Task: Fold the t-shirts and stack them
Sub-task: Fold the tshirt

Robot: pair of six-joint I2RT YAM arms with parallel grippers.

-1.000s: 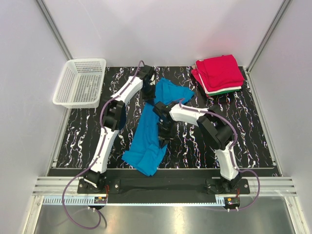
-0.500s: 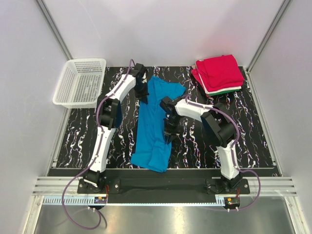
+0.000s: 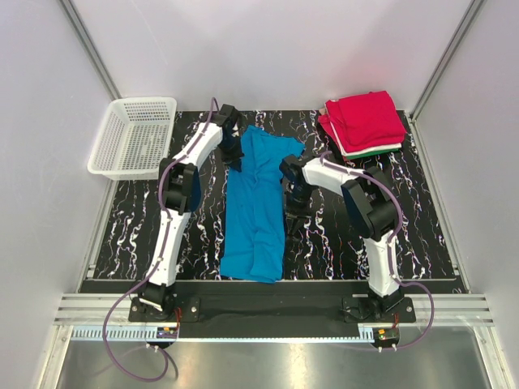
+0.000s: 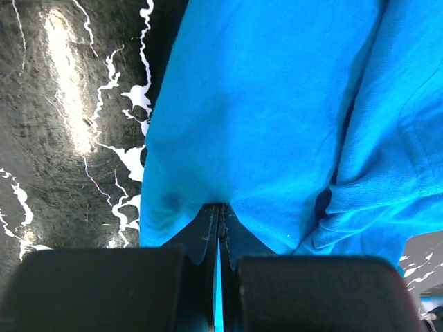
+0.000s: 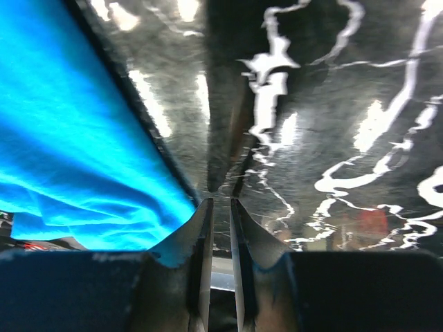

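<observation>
The blue t-shirt (image 3: 255,207) lies long and flat in the middle of the table. The left gripper (image 4: 219,228) is closed at its left side. The right gripper (image 5: 220,207) is nearly closed, holding nothing. Folded t-shirts (image 3: 364,123) sit stacked in the far right corner.

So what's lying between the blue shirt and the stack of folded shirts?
In the top view, the right gripper and its arm lie between the blue shirt and the folded stack; otherwise bare black marbled table.
</observation>
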